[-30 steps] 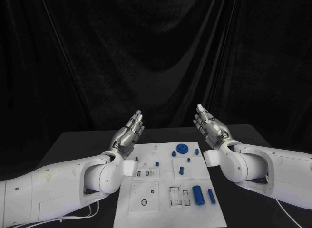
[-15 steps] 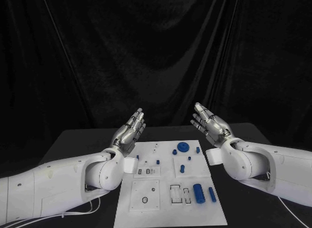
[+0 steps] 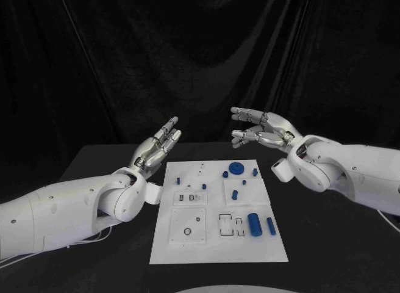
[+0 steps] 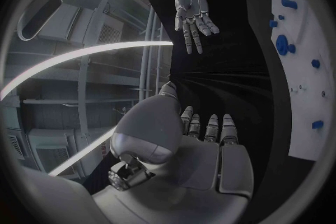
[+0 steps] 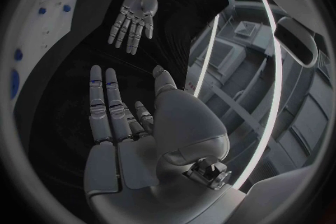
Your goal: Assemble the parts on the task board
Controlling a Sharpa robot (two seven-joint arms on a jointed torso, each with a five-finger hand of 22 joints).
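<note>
Black table, black curtain behind, nothing touched yet. My left hand (image 3: 157,144) hovers empty, fingers straight and apart, beside the board's (image 3: 219,250) far left corner. Blue parts (image 3: 253,224) lie toward the board's right side, long axes running away from me, so the empty, loosely curled right hand (image 3: 263,131) looks nearer.

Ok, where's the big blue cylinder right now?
Head view: the big blue cylinder lies on the white board, near its right front edge, between a rectangular slot and a thinner blue pin.

no text, label, number or sign can be read on anything here.
</note>
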